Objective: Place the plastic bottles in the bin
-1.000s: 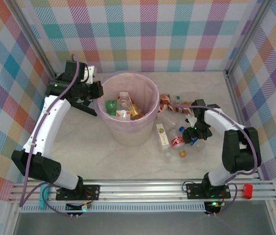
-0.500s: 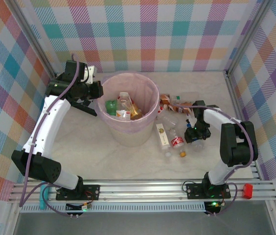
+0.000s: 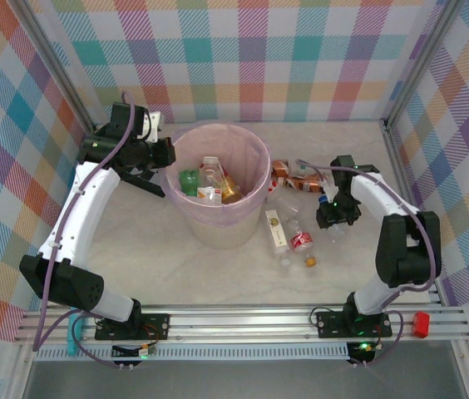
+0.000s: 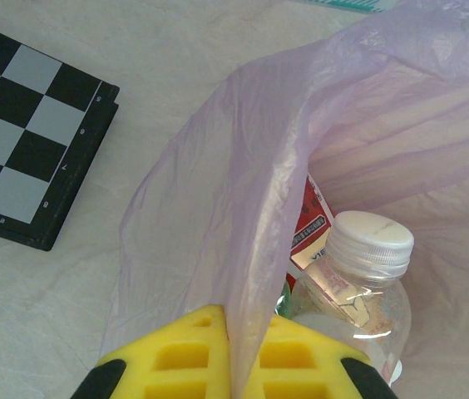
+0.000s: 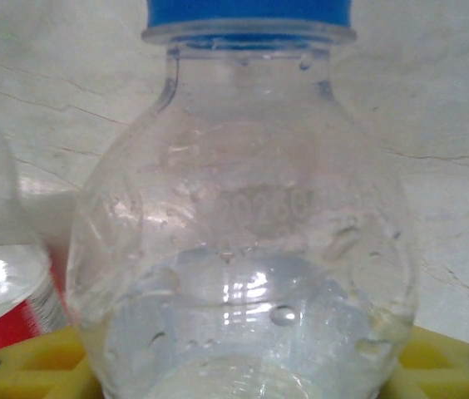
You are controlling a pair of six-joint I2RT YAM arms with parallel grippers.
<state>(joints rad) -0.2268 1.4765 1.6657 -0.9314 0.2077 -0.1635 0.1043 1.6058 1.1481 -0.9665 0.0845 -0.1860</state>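
Note:
My left gripper (image 3: 166, 153) (image 4: 233, 322) is shut on the lilac bag at the rim of the pale pink bin (image 3: 218, 226) (image 4: 251, 166). Inside the bin lie a green bottle (image 3: 189, 181), a clear white-capped bottle (image 4: 359, 274) and an orange-labelled one (image 3: 233, 193). My right gripper (image 3: 336, 214) (image 5: 243, 370) is closing on a clear bottle with a blue cap (image 5: 243, 216), to the right of the bin. Its yellow fingers (image 5: 446, 357) flank the bottle's body. Loose bottles lie between the bin and this gripper: a yellow-labelled one (image 3: 276, 230), a red-labelled one (image 3: 301, 241) and orange-labelled ones (image 3: 284, 171).
A black-and-white checkerboard (image 4: 27, 133) lies flat on the table left of the bin. A small bottle with an orange cap (image 3: 310, 261) lies near the front of the pile. Metal frame posts (image 3: 392, 141) and checked walls close in the table.
My right gripper has moved back from the near side of the pile and is closing on the blue-capped bottle. The left arm has stayed still at the bin's rim.

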